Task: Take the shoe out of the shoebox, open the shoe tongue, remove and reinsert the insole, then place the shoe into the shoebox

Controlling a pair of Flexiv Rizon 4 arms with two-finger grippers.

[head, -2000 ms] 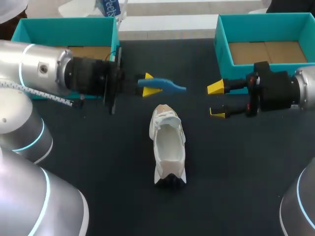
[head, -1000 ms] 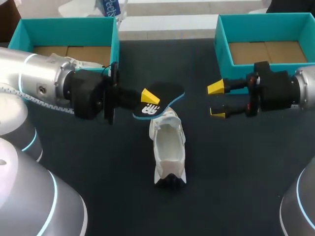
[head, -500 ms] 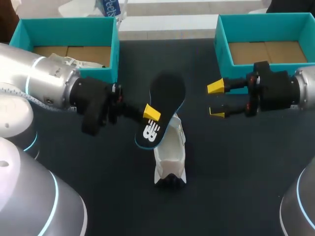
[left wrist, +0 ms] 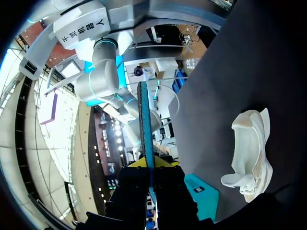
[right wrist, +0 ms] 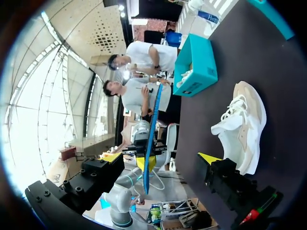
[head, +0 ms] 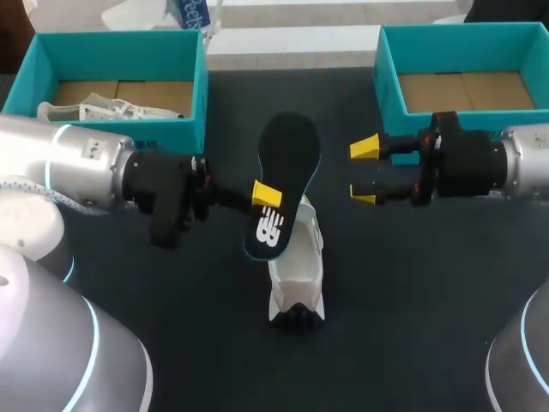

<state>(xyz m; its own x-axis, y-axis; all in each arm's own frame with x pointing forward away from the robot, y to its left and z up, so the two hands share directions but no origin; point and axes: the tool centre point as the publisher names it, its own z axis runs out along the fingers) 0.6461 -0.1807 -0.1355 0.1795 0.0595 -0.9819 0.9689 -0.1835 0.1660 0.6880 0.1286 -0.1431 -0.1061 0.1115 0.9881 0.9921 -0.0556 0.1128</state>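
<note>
black foam faces up on the insole (head: 287,163), with a white logo near one end and a thin blue edge around it. my left gripper (head: 266,197) is clamped on it close to the logo end: one yellow fingertip lies on its upper face and the other is hidden beneath it. in the left wrist view the insole (left wrist: 145,120) shows edge-on, running straight out from between my two fingers, which press on it from both sides.

from the head view the insole hangs tilted above the front of the white shoe (head: 297,266) and hides its toe; i cannot tell whether the two touch. the shoe stands upright on the dark table (head: 429,300), toe away from me and heel towards me, mouth wide and hollow. in the left wrist view it (left wrist: 250,148) stands off to one side of my fingers, apart from the insole.

my right gripper (head: 364,172) hovers just beside the insole's far end, fingers spread and holding nothing.

a teal shoebox (head: 111,41) sits at the far left of the table with a second pale shoe (head: 99,110) lying in it. another teal shoebox (head: 463,34) sits at the far right, showing its brown cardboard floor.
</note>
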